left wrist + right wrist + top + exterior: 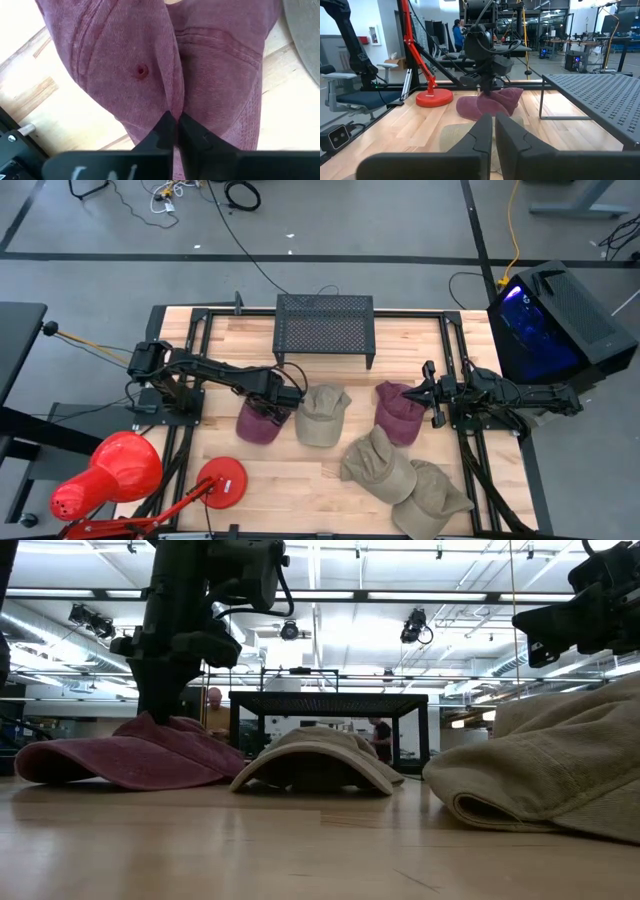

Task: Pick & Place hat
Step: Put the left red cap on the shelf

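Several caps lie on the wooden table. The maroon cap (258, 423) at the left rests crown up, its brim (60, 762) flat on the wood. My left gripper (172, 120) stands over it, pointing straight down and shut on its cloth. To its right lie a khaki cap (322, 415), a second maroon cap (398, 412) and two more khaki caps (378, 463). My right gripper (493, 122) waits level at the table's right side, shut, with nothing between its fingers. My left gripper pinches a raised fold of the maroon cap's crown (175, 100) between its two fingertips. The fingers come from above, pointing down. The cap sits on the table, and its cloth is gathered into a ridge that runs up to the fingers.
A black mesh rack (324, 325) stands at the table's far edge. A red desk lamp (110, 470) with a round base (220, 482) takes up the near left corner. Bare wood (290, 480) shows near the front, between the lamp base and the khaki caps.
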Controlling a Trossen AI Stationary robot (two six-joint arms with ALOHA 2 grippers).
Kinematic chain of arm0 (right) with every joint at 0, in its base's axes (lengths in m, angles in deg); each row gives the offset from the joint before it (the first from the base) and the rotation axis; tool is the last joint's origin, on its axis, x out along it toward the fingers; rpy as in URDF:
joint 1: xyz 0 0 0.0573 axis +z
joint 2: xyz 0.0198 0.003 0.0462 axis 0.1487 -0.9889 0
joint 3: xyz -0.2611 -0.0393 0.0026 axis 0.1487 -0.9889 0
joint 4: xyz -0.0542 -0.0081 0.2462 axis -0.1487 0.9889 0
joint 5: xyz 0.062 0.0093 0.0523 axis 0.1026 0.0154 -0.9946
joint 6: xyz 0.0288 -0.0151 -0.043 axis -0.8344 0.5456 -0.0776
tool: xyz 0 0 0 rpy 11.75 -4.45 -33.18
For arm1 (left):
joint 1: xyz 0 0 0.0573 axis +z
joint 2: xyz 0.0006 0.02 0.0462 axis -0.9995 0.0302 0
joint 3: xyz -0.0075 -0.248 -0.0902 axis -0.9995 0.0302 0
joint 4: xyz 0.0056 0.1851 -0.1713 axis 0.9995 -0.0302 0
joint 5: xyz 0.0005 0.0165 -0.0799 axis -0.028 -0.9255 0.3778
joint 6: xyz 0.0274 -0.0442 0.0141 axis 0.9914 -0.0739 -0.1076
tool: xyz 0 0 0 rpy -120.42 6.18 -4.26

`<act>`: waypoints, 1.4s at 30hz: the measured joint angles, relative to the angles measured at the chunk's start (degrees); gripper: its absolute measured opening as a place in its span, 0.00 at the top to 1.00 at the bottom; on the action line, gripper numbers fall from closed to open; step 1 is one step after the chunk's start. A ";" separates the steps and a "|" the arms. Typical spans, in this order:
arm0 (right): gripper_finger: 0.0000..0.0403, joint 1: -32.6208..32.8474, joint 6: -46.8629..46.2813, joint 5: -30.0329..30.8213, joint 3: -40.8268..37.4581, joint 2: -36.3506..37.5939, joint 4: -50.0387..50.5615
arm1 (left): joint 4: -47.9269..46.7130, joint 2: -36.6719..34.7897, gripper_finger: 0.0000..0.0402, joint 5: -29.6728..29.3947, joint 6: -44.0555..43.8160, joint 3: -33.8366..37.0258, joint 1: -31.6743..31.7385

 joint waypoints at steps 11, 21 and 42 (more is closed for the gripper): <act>0.93 0.02 -0.01 0.00 0.00 0.01 0.02 | -4.46 -0.45 0.98 -0.42 0.09 -0.80 0.00; 0.93 0.00 -0.01 0.00 0.00 -0.01 0.02 | -8.54 -5.68 0.98 -0.22 -0.11 -3.62 -0.33; 0.93 0.01 -0.01 -0.01 -0.01 0.00 0.00 | -16.54 -9.18 0.98 -4.34 1.46 -18.60 0.01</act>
